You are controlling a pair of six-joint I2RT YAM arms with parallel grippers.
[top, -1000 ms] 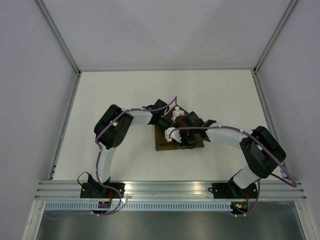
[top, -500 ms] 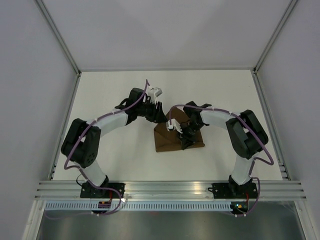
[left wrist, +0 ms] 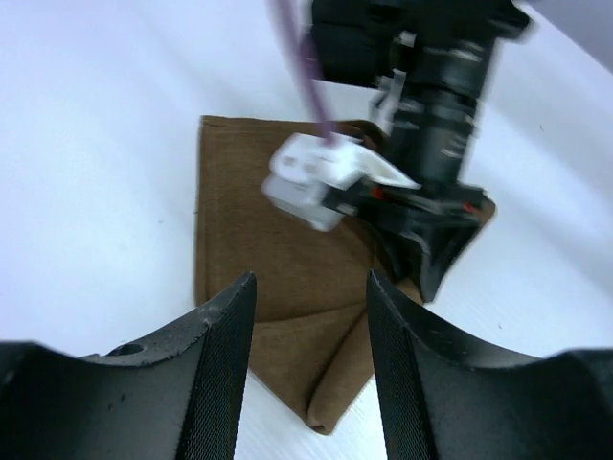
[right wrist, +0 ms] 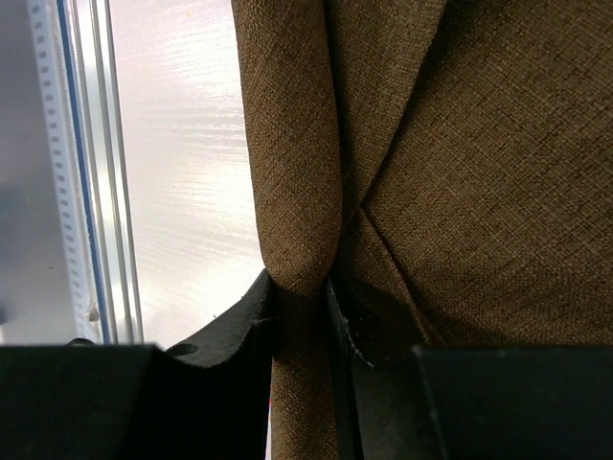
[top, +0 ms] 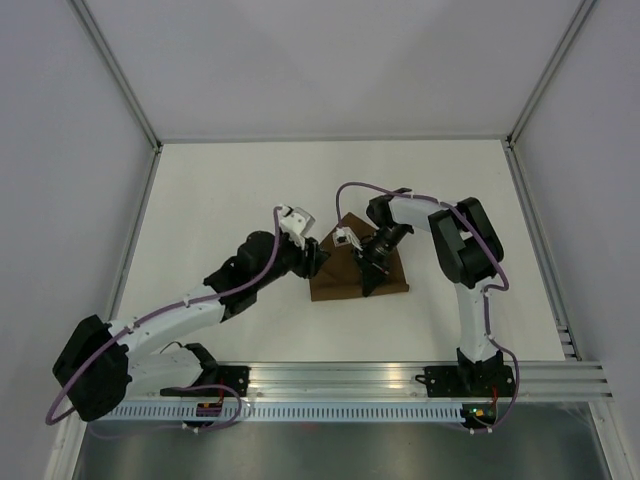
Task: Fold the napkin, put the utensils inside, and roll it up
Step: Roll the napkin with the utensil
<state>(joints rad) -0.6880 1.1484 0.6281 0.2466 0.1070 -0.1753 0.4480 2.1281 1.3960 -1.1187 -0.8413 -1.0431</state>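
Note:
The dark-brown napkin [top: 335,285] lies folded on the white table, mid-table. My right gripper [top: 368,283] is over its near right part and is shut on a rolled fold of the napkin [right wrist: 297,192]; the fingers [right wrist: 244,321] pinch the cloth between them. My left gripper [top: 315,257] is open at the napkin's left edge, apart from the cloth. In the left wrist view the napkin [left wrist: 278,259] shows between the open fingers [left wrist: 215,355], with a folded corner pointing toward me and the right gripper [left wrist: 426,259] on its far side. No utensils show.
An aluminium rail [top: 340,375] runs along the near table edge and also shows in the right wrist view [right wrist: 86,192]. White enclosure walls with metal posts [top: 130,100] stand at the left, right and back.
My left arm pulled away from the napkin, swung out left and rose, its gripper now at the napkin's left edge. My right arm drew its elbow back while its gripper stayed on the napkin.

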